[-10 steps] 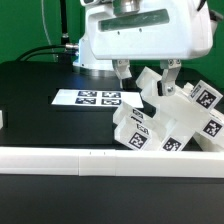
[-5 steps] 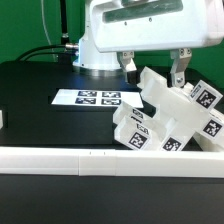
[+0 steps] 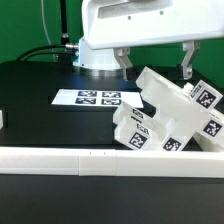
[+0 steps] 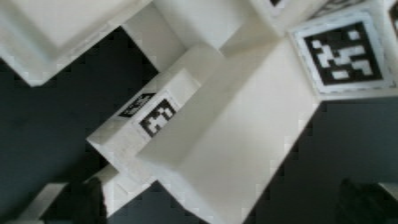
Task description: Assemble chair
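**Jaws wide above the half-built chair**

Nearest the camera in the exterior view, I see the long low white border rail (image 3: 100, 160) running across the bottom of the frame. Just behind it, at lower right, sits the chair (image 3: 168, 118): a cluster of chunky matte white plastic slabs and framed panels with black-and-white square tags, leaning at a tilt on the black table (image 3: 40, 90). Left of centre, the thin flat white marker board (image 3: 96, 98) lies on the table. Farther back and higher, my two-finger gripper (image 3: 155, 62) hangs over the chair's top panel, jaws spread wide and holding nothing; one finger stands on each side of the raised edge, neither clearly touching.

The wrist view shows a tagged white beam (image 4: 196, 120) of the chair crossing diagonally below.

I judge these parts stiff, light and smooth-faced, so likely slippery. I would take hold across a panel's thin edge, squarely, clear of the tags, since the leaning stack may shift if nudged.
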Robot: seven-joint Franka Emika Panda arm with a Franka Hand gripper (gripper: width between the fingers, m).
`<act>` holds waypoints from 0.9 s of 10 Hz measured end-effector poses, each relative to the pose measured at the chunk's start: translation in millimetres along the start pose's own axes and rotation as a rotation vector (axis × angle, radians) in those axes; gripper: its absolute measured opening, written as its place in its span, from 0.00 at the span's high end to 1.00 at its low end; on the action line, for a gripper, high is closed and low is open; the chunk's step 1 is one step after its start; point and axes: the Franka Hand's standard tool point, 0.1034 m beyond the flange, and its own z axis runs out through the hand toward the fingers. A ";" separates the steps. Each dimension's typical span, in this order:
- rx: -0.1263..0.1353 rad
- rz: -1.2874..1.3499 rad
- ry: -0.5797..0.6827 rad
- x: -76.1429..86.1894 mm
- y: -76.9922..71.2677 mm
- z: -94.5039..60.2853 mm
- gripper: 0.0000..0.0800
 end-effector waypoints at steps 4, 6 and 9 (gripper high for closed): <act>0.002 -0.078 0.030 1.3 15.6 1.5 0.19; -0.005 -0.102 0.036 -1.3 24.5 5.7 0.19; -0.006 -0.104 0.061 1.5 33.0 5.5 0.19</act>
